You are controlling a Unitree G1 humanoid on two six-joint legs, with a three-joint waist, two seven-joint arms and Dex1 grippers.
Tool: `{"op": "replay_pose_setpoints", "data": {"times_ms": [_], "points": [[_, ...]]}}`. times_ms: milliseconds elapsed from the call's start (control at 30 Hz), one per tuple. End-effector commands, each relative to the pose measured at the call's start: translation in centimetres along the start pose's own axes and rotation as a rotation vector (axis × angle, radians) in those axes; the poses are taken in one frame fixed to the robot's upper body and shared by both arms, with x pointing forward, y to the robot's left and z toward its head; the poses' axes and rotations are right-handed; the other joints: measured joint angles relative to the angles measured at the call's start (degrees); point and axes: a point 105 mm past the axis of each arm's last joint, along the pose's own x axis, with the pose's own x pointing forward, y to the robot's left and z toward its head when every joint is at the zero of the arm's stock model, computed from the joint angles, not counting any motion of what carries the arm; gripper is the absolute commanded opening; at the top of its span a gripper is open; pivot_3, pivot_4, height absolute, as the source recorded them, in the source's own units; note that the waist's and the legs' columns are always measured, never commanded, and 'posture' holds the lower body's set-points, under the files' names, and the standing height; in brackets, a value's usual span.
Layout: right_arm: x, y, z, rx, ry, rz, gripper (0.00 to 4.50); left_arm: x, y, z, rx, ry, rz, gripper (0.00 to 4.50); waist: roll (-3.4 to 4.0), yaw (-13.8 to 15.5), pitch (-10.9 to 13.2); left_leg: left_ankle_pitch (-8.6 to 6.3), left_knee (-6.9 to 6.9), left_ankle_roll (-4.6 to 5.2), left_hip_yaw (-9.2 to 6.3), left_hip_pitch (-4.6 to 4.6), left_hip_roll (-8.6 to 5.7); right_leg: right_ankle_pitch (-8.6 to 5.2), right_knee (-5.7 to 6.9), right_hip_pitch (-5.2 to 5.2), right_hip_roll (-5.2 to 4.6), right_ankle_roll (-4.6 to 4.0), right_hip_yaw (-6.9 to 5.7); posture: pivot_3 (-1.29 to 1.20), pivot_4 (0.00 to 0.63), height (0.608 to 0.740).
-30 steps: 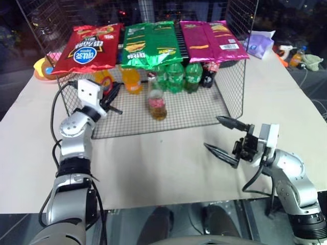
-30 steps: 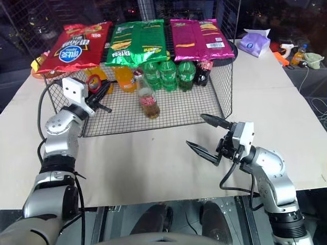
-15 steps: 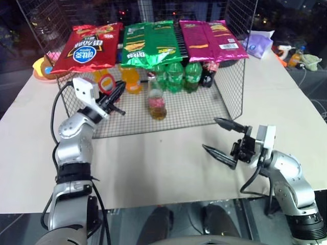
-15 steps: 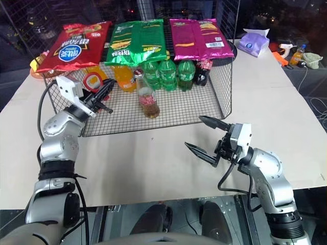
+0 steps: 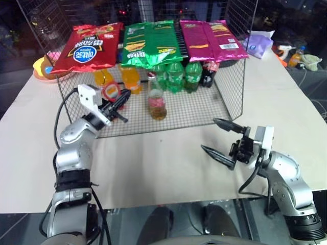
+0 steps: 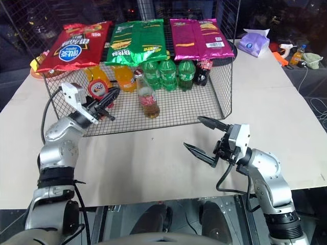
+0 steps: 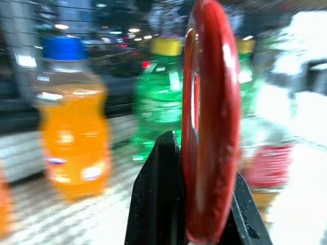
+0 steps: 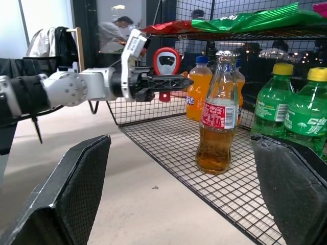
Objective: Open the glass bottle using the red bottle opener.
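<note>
The wire rack (image 5: pixel 232 84) holds the glass bottle (image 5: pixel 156 100) upright on its mesh floor, left of the wide-apart right gripper (image 5: pixel 220 137). From the right wrist, the left gripper (image 8: pixel 171 81) is clamped on the red bottle opener (image 8: pixel 166 61), whose ring stands edge-on in the left wrist view.

You have a wire rack (image 5: pixel 232 87) standing on a pale table (image 5: pixel 286 102). On its top shelf lie three snack bags side by side: red (image 5: pixel 87 48), green (image 5: pixel 150 43) and magenta (image 5: pixel 212 40). Under them, at the back of the lower shelf, stand two orange soda bottles (image 5: pixel 132 80), three green soda bottles (image 5: pixel 176 76) and one dark bottle (image 5: pixel 208 74). Beyond the rack's right side you find a purple pack (image 5: pixel 258 43). An orange-yellow object (image 5: pixel 42 69) sits beside the rack's left end.
</note>
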Motion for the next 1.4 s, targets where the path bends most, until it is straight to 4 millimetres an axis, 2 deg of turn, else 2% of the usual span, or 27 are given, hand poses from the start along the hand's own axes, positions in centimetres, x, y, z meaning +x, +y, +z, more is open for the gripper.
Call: {"op": "replay_pose_setpoints", "data": {"times_ms": [33,267,467,600,733,900,1033,1167,1400], "points": [[0.3,0.2,0.9,-0.024,-0.025,0.004,4.50,0.0,-2.3,1.4,-0.124,-0.043,-0.115,0.06,0.00,0.0,0.0,0.00,0.00,0.00,0.00,0.00,0.00,0.00,0.00,0.00,0.00,0.00,0.00,0.00,0.150,0.740],[1.8,0.6,0.0,0.124,0.120,0.014,4.50,0.0,-6.8,2.5,-0.446,-0.039,-0.318,0.06,0.00,0.0,0.0,0.00,0.02,0.00,-0.01,0.00,0.03,0.00,0.03,-0.01,0.00,0.00,0.01,0.00,0.150,0.740],[4.3,1.1,-0.2,0.279,0.246,0.044,4.50,1.0,-10.6,3.0,-0.558,-0.010,-0.477,0.06,0.00,0.0,0.0,0.00,0.04,0.00,-0.01,0.01,0.03,0.00,0.04,-0.01,0.00,0.00,0.02,0.00,0.150,0.740],[6.1,1.5,0.5,0.387,0.252,0.090,4.50,1.9,-11.9,2.6,-0.581,0.003,-0.524,0.06,0.00,0.0,0.0,0.00,0.04,-0.01,-0.02,0.00,0.02,0.00,0.02,-0.01,0.01,-0.01,0.01,0.00,0.150,0.740],[7.5,2.9,1.3,0.473,0.281,0.189,4.50,2.2,-13.6,1.9,-0.610,0.051,-0.614,0.06,0.00,-0.1,0.0,0.00,0.04,-0.01,0.00,-0.01,0.01,0.00,0.01,-0.02,0.00,-0.01,0.02,0.00,0.150,0.740],[8.4,2.6,2.6,0.527,0.261,0.224,4.50,2.4,-14.7,1.4,-0.621,0.091,-0.702,0.06,0.01,-0.2,0.0,0.00,0.03,-0.01,-0.02,-0.03,0.01,0.00,0.00,-0.04,0.01,-0.01,-0.01,0.00,0.150,0.740],[8.6,2.8,2.8,0.563,0.279,0.251,4.50,2.8,-15.1,1.2,-0.617,0.099,-0.739,0.06,0.00,-0.1,0.0,0.00,0.03,0.00,-0.01,-0.04,-0.02,0.00,0.00,-0.03,0.01,-0.01,-0.01,0.00,0.150,0.740],[8.7,2.8,2.7,0.588,0.291,0.258,3.36,3.0,-15.2,1.0,-0.616,0.094,-0.751,0.00,0.00,-0.3,0.0,0.00,0.02,0.00,-0.01,-0.05,-0.01,0.00,-0.01,-0.05,0.03,-0.01,-0.01,0.00,0.150,0.740],[8.8,3.0,2.2,0.610,0.316,0.245,0.17,3.1,-15.5,0.9,-0.610,0.071,-0.766,0.00,0.01,-0.5,0.0,0.00,0.03,0.00,0.00,-0.08,-0.01,0.00,-0.01,-0.07,0.02,-0.01,0.00,0.00,0.150,0.740]]}}
